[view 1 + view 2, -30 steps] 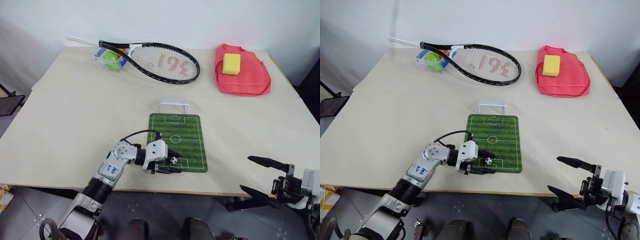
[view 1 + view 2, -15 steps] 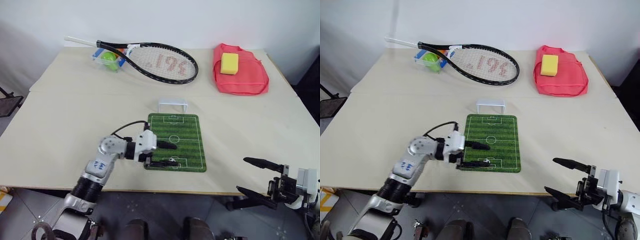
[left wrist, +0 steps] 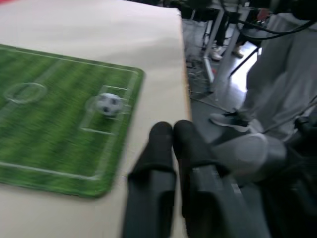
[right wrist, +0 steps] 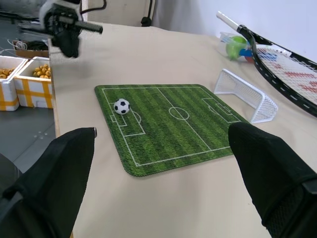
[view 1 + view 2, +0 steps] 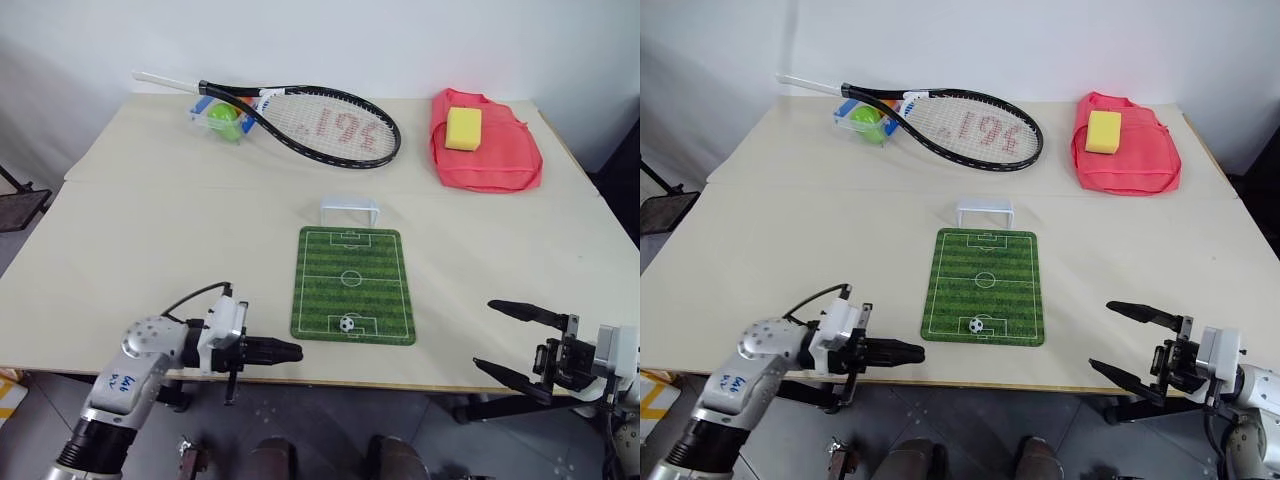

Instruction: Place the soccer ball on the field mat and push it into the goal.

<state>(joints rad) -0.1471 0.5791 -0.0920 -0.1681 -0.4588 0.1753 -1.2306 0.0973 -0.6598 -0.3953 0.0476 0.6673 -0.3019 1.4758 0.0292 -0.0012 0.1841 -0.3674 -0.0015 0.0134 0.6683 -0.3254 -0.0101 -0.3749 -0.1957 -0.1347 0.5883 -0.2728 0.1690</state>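
The tiny soccer ball point(image 5: 347, 324) rests free on the field mat point(image 5: 352, 283), in the marked box at the mat's near end. At the mat's far end stands the small white goal point(image 5: 349, 210). My left gripper point(image 5: 291, 351) is shut with nothing in it, hovering at the table's front edge, to the left of the mat and pointing toward it. Off the table's front right corner my right gripper point(image 5: 505, 339) stands wide open and empty. The left wrist view shows the ball point(image 3: 108, 104) beyond the shut fingertips point(image 3: 161, 133).
A tennis racket point(image 5: 325, 124) lies at the back, its handle across a clear box with a green tennis ball point(image 5: 224, 117). A red bag point(image 5: 486, 145) with a yellow sponge point(image 5: 463, 128) sits at the back right.
My left gripper let go of the soccer ball, drew back left off the mat to the table's front edge, and shut. The ball stays on the mat.
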